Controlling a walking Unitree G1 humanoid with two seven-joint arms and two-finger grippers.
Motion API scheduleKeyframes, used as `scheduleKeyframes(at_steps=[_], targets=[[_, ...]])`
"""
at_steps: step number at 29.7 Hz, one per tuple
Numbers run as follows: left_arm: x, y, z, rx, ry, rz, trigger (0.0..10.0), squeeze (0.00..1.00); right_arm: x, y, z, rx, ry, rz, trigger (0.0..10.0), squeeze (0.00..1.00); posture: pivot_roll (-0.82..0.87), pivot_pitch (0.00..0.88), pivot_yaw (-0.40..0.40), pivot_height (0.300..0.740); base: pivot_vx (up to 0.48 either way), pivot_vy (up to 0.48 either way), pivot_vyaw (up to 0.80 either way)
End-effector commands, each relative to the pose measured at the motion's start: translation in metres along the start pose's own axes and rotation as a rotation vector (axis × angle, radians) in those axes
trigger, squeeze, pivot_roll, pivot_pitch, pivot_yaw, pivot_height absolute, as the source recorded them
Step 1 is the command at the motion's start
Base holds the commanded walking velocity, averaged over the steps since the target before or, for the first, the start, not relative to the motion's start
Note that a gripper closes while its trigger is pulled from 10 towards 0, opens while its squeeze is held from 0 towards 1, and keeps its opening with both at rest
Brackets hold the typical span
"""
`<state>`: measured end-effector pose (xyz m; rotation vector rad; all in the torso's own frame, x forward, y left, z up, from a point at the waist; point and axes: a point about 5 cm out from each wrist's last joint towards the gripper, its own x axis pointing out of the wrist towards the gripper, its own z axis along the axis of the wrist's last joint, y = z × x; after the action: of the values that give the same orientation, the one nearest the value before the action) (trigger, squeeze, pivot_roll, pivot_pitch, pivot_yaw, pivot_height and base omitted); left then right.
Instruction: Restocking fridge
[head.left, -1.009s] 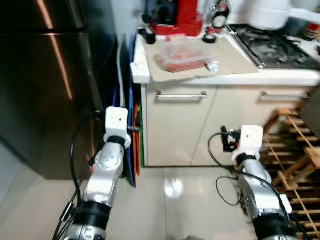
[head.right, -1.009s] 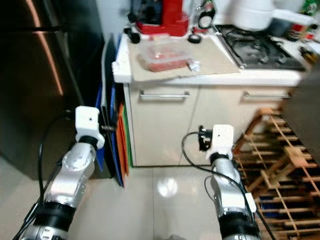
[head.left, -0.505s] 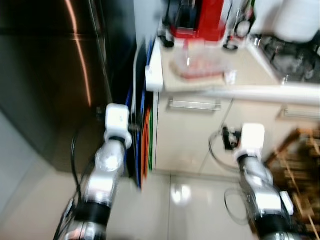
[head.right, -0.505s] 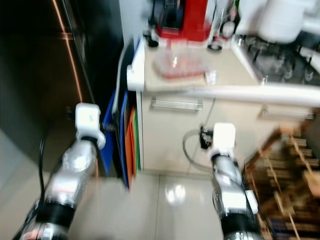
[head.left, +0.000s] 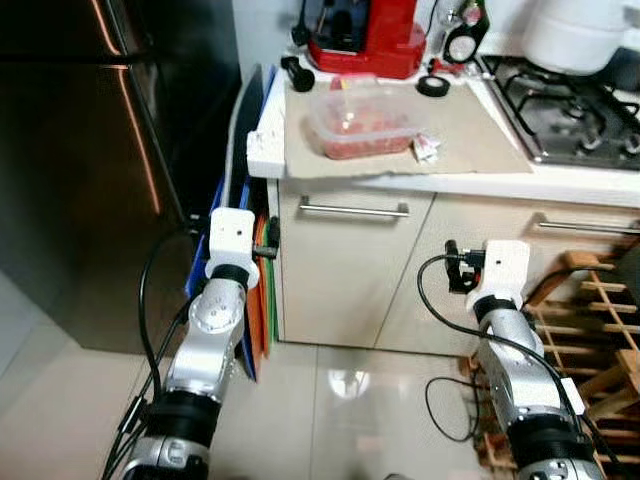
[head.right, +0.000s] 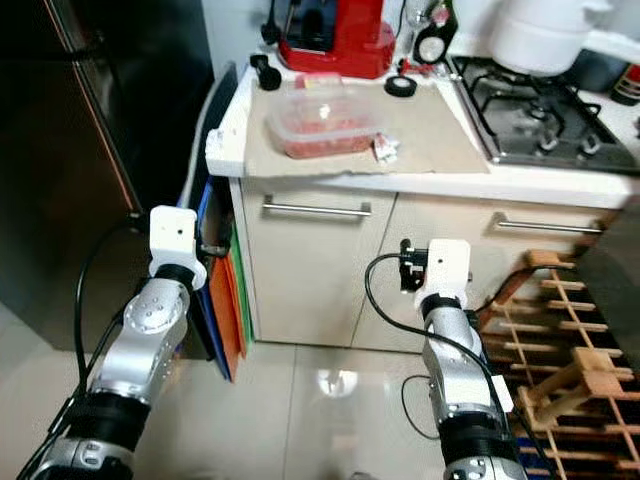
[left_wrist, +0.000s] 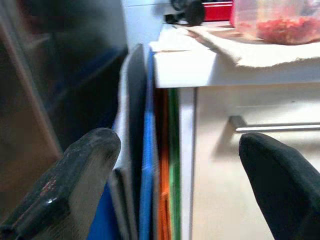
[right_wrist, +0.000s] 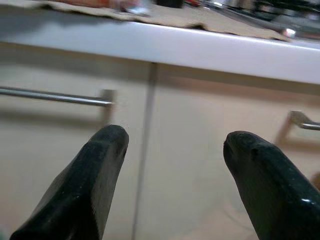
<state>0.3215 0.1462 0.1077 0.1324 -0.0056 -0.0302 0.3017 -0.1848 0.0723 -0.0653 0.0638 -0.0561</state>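
The dark fridge (head.left: 90, 170) stands shut at the left, with a tall handle near its right edge. A clear plastic container of red food (head.left: 362, 120) sits on a beige mat on the white counter (head.left: 262, 150). Both arms are raised in front of the cabinets, below counter height. My left gripper (left_wrist: 177, 145) is open and empty, facing the gap between fridge and cabinet. My right gripper (right_wrist: 176, 137) is open and empty too, facing the cream cabinet doors (right_wrist: 210, 150).
Coloured flat boards (head.left: 262, 300) stand on edge between fridge and cabinet. A red appliance (head.left: 365, 35), a gas hob (head.left: 580, 95) and a white pot (head.left: 575, 30) are on the counter. A wooden rack (head.left: 600, 330) stands at the lower right. Glossy tiled floor (head.left: 340, 400) lies below.
The camera swung and blurred, then settled, so the whole picture has shifted. Both arms hold the same raised pose relative to me.
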Motion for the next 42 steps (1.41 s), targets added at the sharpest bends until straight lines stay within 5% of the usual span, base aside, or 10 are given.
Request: scheduleKeyframes(at_steps=[1,10,23,30,42], targets=[[0.001,0.001,0.002,0.016,-0.012,-0.003,10.0,0.0,0.001,0.001,0.002,-0.009,-0.011,0.004,10.0,0.03,0.12,0.0,-0.005,0.74,0.0,0.0,0.0],[0.001,-0.001,0.004,0.025,-0.031,-0.015,10.0,0.0,0.007,0.003,0.022,-0.037,-0.097,-0.003,10.0,0.03,0.12,0.0,-0.002,0.74,0.22,-0.23,0.0],[0.0,0.0,0.002,-0.015,-0.02,-0.007,10.0,0.0,0.007,0.003,0.022,-0.031,-0.095,-0.005,10.0,0.02,0.12,0.0,-0.005,0.74,0.382,-0.239,0.0],[0.004,0.011,0.002,-0.08,0.008,0.072,10.0,0.0,0.008,0.004,0.032,0.194,-0.101,-0.043,10.0,0.03,0.12,0.0,-0.008,0.74,0.346,0.108,0.0],[0.008,0.015,0.006,-0.07,0.022,0.11,10.0,0.0,0.006,0.018,0.049,0.151,-0.161,0.02,10.0,0.03,0.12,0.002,-0.01,0.74,0.0,0.0,0.0]])
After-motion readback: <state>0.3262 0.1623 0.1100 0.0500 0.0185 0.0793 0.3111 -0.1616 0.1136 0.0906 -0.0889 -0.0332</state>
